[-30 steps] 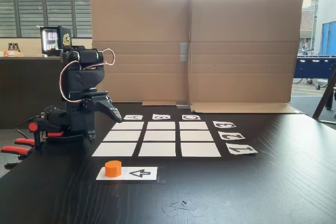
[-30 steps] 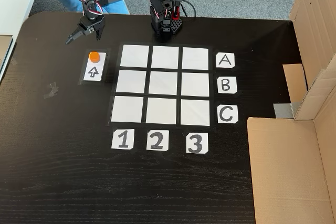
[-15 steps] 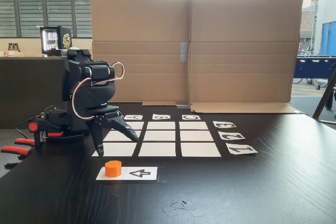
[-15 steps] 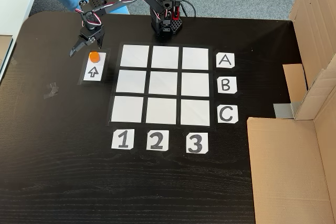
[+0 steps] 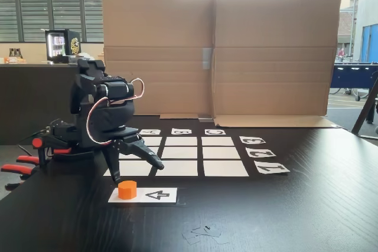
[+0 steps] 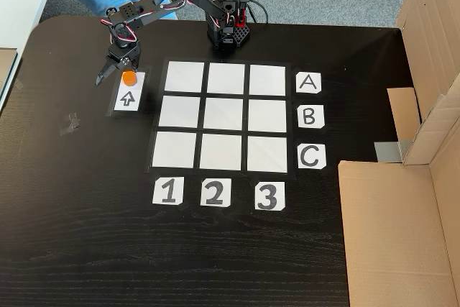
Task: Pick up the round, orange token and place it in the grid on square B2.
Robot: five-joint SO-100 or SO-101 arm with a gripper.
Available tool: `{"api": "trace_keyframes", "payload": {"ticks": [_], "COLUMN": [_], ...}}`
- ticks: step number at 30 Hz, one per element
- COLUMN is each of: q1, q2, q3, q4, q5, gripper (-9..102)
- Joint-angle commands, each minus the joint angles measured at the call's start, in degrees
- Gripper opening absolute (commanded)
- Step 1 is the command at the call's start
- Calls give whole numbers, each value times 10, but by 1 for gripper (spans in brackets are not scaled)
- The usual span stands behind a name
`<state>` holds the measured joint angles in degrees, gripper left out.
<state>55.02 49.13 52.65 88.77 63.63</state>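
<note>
Over the last second the arm has swung down so its spread jaws now hang just behind the orange token, which sits untouched on the arrow strip beside the grid, ready for grasping.

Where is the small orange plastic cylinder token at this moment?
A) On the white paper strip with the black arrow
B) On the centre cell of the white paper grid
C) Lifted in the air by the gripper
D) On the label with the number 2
A: in both fixed views the small orange plastic cylinder token stands on the white paper strip with the black arrow, beside the white paper grid; the open gripper is around it.
</note>
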Motion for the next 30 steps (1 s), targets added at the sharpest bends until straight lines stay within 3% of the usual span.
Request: {"api": "trace_keyframes", "payload": {"ticks": [1, 5, 7, 9, 12, 30], "q1": [-8, -9, -9, -11, -18, -17], "q2": [2, -7, -11, -14, -13, 86], "q3": [-20, -25, -28, -36, -37, -29], "q4": [-7, -7, -7, -7, -14, -10], "q5": [-4, -1, -1, 0, 0, -1], "gripper": [72, 71, 65, 45, 1, 0]}}
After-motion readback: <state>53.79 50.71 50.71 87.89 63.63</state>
